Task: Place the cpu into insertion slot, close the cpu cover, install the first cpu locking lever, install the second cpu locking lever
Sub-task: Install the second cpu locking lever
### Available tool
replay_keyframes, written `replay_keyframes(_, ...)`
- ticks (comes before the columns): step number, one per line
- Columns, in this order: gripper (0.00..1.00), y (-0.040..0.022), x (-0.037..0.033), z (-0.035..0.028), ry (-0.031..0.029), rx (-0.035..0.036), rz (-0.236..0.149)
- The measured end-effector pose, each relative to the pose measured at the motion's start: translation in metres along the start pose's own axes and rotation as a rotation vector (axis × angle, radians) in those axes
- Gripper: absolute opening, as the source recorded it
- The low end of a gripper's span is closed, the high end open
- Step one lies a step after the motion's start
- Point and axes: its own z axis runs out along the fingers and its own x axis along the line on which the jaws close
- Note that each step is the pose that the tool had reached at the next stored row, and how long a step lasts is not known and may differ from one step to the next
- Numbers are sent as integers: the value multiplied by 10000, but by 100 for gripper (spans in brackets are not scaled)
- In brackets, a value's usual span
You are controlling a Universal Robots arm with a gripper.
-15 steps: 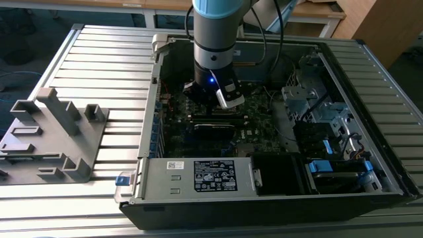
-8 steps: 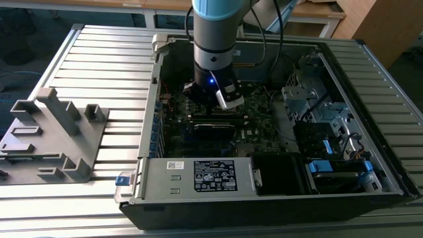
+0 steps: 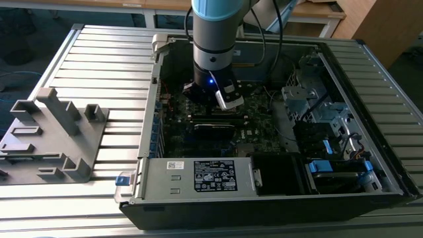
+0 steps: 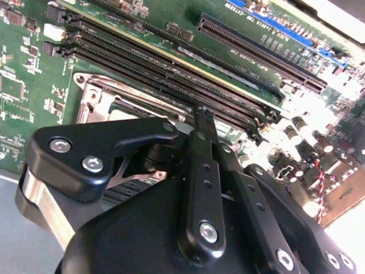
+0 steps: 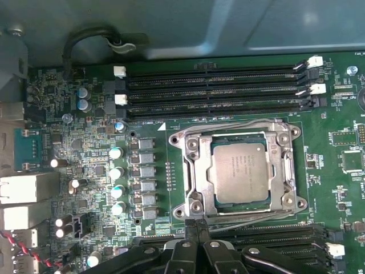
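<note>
The cpu (image 5: pixel 238 174), with its dull grey top, lies flat in the insertion slot (image 5: pixel 294 201) on the green motherboard. The silvery cpu cover (image 5: pixel 197 171) is down around it, framing the chip. Thin wire levers lie along two opposite sides of the cover, one (image 5: pixel 228 124) by the memory slots and one (image 5: pixel 245 212) on my side. My gripper (image 5: pixel 198 224) is shut with nothing between its black fingers, the tips right at the socket edge beside the nearer lever. The second wrist view shows the same shut gripper (image 4: pixel 202 114) over the socket's metal rim (image 4: pixel 94 100). In the exterior view the gripper (image 3: pixel 218 106) reaches down into the open computer case.
Long black memory slots (image 5: pixel 217 91) flank the socket on two sides. A row of capacitors (image 5: pixel 117 171) stands beside it. The case walls (image 3: pixel 264 208), power supply (image 3: pixel 198 176) and drive cage (image 3: pixel 310 99) enclose the board. A grey fixture (image 3: pixel 53 134) sits at the exterior view's left.
</note>
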Motion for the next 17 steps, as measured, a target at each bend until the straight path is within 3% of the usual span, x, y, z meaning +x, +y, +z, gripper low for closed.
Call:
replay_keyframes(4,10,-4,37,4,0,-18,-1)
replay_keyframes(10,10,-7,63,23,10,-137,2)
replay_keyframes(14,10,-7,64,24,11,-138,1)
replay_keyframes(17,10,-7,65,24,13,-177,5)
